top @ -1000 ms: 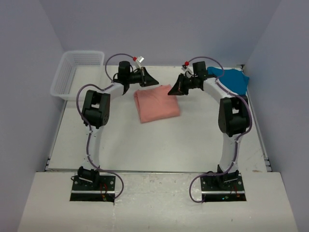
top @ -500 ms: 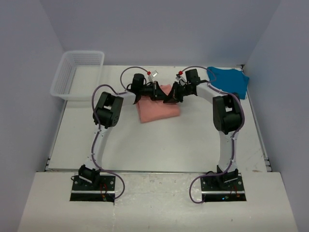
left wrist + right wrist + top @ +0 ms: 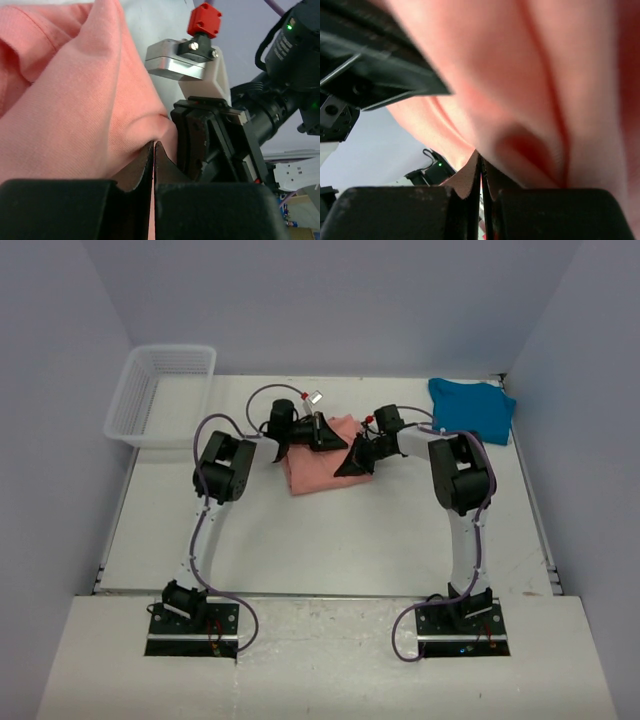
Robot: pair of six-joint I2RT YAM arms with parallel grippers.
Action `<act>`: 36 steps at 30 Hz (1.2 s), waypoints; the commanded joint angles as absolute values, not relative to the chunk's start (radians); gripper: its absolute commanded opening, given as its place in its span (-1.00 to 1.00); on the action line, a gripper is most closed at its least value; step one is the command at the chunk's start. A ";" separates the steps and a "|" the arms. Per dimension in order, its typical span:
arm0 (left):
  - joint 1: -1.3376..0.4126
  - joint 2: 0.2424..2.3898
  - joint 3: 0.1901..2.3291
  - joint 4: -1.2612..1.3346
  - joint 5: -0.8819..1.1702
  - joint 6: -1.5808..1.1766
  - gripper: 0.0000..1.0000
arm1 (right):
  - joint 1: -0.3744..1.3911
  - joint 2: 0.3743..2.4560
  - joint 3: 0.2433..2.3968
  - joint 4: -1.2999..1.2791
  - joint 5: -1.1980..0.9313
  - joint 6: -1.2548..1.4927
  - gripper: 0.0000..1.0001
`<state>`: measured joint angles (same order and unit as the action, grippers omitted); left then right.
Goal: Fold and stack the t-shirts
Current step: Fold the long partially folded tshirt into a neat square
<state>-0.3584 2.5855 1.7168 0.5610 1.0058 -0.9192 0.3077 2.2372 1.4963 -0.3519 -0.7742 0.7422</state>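
The salmon-pink t-shirt (image 3: 312, 472) lies folded at the table's middle back. My left gripper (image 3: 325, 433) sits over its far edge and is shut empty against the pink cloth (image 3: 75, 100), fingertips (image 3: 148, 152) closed together. My right gripper (image 3: 354, 462) sits over its right part, shut empty against the same shirt (image 3: 530, 75). The two grippers are close together; the right one's body (image 3: 210, 140) shows in the right half of the left wrist view. The teal-blue t-shirt (image 3: 472, 408) lies at the far right, untouched.
A white mesh basket (image 3: 158, 390) stands at the far left corner. Walls close in the table at the back and on both sides. Bare table (image 3: 330, 540) lies between the shirt and the arm bases.
Both grippers have moved inward and toward the near side, from the pink shirt's far corners to over its middle, coming close together with no cloth pinched.
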 commanded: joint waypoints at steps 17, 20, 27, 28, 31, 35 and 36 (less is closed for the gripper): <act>-0.368 2.365 1.220 0.597 0.939 -0.835 -1.00 | 0.479 1.993 1.002 -0.072 -0.696 0.943 -1.00; -0.376 2.347 1.169 0.595 0.928 -0.824 -1.00 | 0.521 1.950 0.918 -0.006 -0.683 0.977 -1.00; -0.377 2.296 1.152 0.509 0.894 -0.735 -1.00 | 0.682 1.861 0.850 0.032 -0.594 1.008 -1.00; -0.377 2.293 1.154 0.497 0.893 -0.732 -1.00 | 0.695 1.852 0.844 0.037 -0.589 1.012 -1.00; -0.380 2.293 1.166 0.494 0.903 -0.733 -1.00 | 0.741 1.825 0.850 0.032 -0.568 0.990 -1.00; -0.397 2.258 1.196 0.428 0.896 -0.665 -1.00 | 0.827 1.769 0.919 -0.075 -0.448 0.837 -1.00; -0.402 2.225 1.204 0.399 0.887 -0.641 -1.00 | 0.862 1.725 0.925 -0.110 -0.424 0.815 -1.00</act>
<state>-0.3912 2.2704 1.1896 0.5472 0.9691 -0.7685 0.7952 1.8320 0.8688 -0.0132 -0.5346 0.9298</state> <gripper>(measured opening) 0.002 0.003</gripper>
